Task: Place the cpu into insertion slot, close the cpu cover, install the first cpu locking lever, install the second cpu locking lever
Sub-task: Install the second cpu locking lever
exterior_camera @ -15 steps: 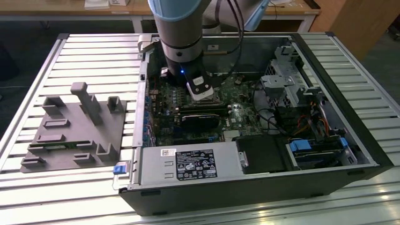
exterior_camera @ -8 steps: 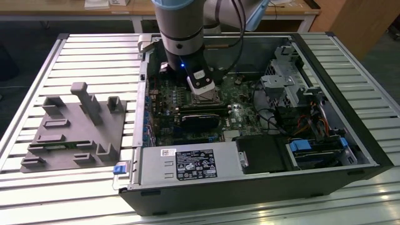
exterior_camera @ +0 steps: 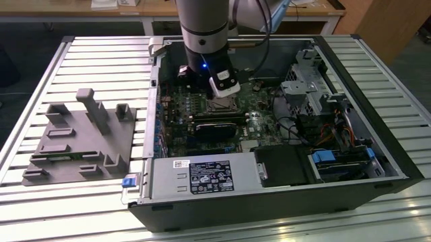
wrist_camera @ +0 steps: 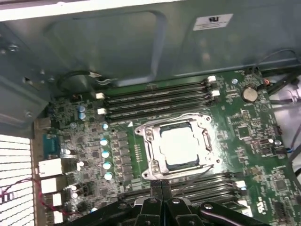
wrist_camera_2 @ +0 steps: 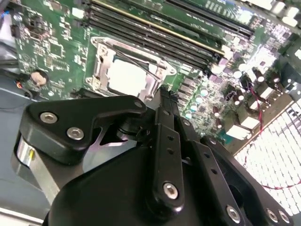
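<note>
Silver cpu cover [wrist_camera: 181, 143] lies closed over the seated cpu [wrist_camera: 180, 146]; we see our empty gripper [wrist_camera: 162, 188], fingers together, just beside its levers.

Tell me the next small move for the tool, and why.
Probably ease the shut tool toward the thin wire lever at the socket's edge: the cpu is seated, the cpu cover lies flat around it, yet that lever looks unlatched.

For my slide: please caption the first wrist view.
Shut gripper above the seated cpu, cpu cover closed.
</note>
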`<state>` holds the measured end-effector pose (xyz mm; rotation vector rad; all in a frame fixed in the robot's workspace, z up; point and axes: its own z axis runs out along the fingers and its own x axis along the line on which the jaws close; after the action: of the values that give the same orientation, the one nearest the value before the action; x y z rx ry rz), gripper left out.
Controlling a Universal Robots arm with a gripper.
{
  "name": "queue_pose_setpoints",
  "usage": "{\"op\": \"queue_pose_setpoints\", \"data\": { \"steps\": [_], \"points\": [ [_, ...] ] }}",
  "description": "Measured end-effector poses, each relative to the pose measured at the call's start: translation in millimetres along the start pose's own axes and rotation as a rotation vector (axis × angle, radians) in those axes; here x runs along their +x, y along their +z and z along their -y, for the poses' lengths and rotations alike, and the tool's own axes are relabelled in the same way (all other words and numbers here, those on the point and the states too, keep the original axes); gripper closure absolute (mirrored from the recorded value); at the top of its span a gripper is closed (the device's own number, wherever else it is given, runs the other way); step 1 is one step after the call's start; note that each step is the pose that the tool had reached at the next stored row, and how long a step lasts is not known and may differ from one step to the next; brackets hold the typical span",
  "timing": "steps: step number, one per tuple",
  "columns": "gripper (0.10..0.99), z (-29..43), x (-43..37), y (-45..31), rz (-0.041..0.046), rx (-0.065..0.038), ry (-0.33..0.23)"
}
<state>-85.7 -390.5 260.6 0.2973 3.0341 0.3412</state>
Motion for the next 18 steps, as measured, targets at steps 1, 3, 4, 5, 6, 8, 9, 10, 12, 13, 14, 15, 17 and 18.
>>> {"op": "queue_pose_setpoints", "data": {
  "steps": [1,3,4,5,6,8,9,10,12,13,14,15,17,18],
  "points": [
    [0.980,-0.4,-2.0,0.2,0.0001,0.002,0.001],
    [0.980,-1.0,-5.6,0.5,0.0007,0.006,0.002],
    [0.980,-1.3,-7.2,0.7,0.0011,0.007,0.003],
    [0.980,-1.6,-8.7,0.9,0.0015,0.009,0.004],
    [0.980,-1.8,-10.0,1.1,0.0018,0.010,0.005],
    [0.980,-1.7,-11.2,1.9,0.0030,0.011,0.009],
    [0.980,-1.5,-11.4,2.6,0.0037,0.012,0.012],
    [0.980,-1.3,-11.6,3.7,0.0043,0.012,0.015],
    [0.980,-0.6,-11.7,6.1,0.0058,0.012,0.021],
    [0.980,-0.4,-11.8,6.8,0.0066,0.012,0.025],
    [0.980,-0.4,-11.8,6.8,0.0066,0.013,0.026],
    [0.980,-0.4,-11.8,6.8,0.0067,0.013,0.026],
    [0.980,-0.4,-12.0,6.9,0.0066,0.013,0.026],
    [0.980,-0.7,-13.3,7.2,0.0048,0.013,0.026]
  ]
}}
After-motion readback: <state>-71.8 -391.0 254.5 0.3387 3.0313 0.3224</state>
